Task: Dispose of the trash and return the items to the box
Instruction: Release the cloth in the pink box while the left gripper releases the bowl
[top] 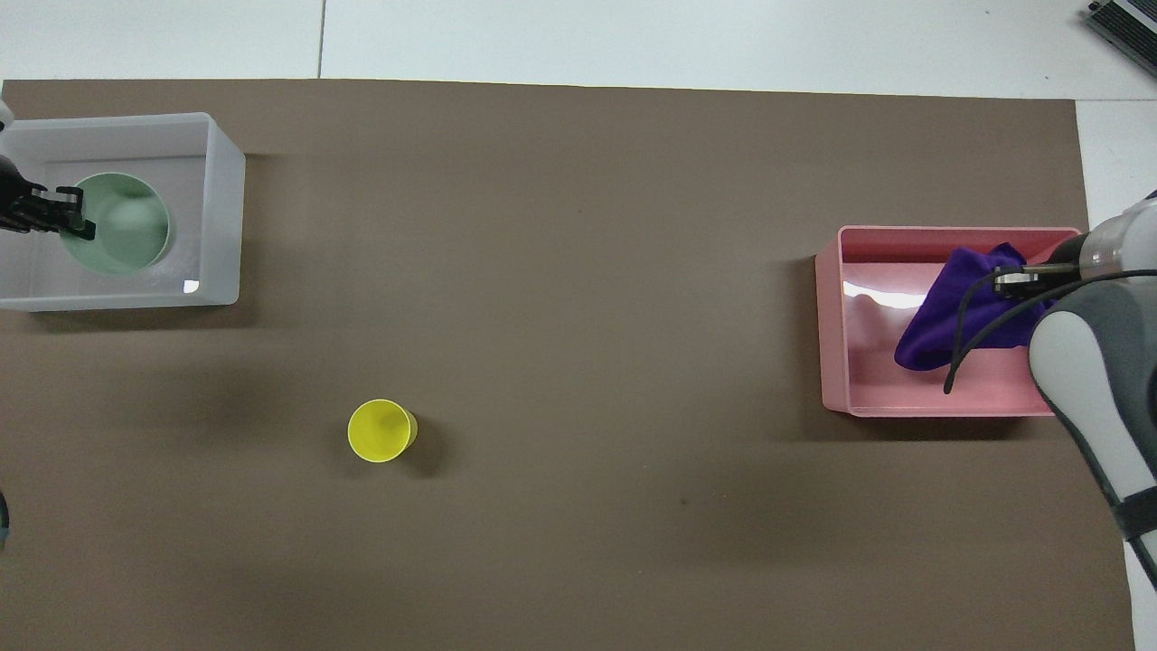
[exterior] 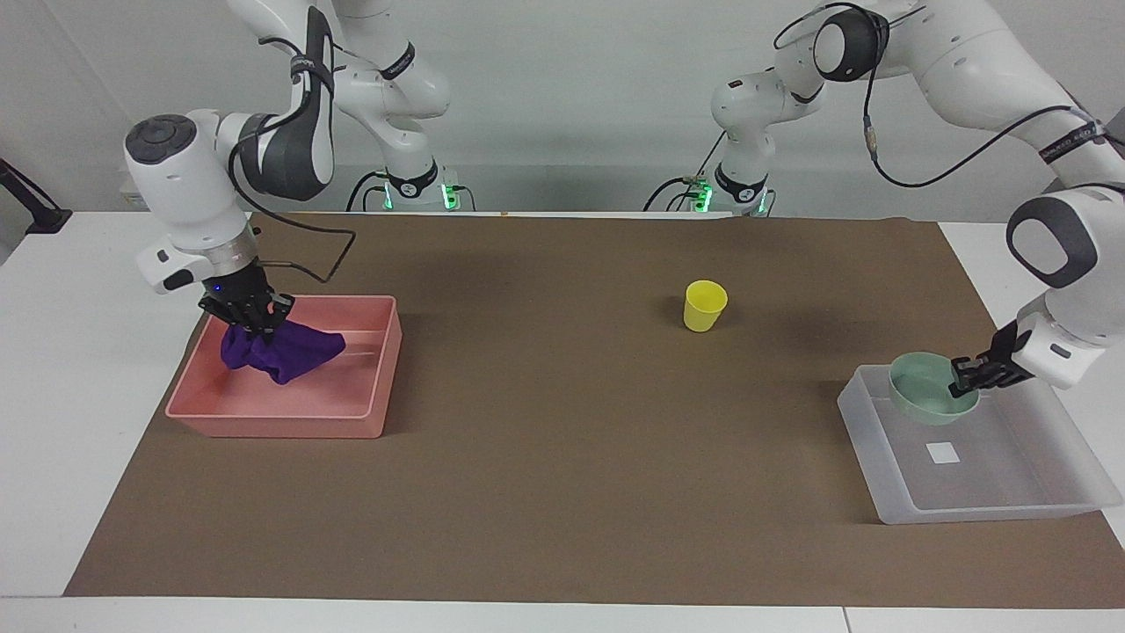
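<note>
Bright even overhead light; soft shadows; glare patch on pink tray (top: 872, 294) floor; focus sharp, seemingly.

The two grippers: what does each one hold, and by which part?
The left gripper holds the green bowl by its rim. The right gripper holds the purple rag by its bunched top.

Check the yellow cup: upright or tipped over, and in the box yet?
Upright and not in the box. The yellow cup stands mouth-up on the brown mat, apart from the translucent box.
</note>
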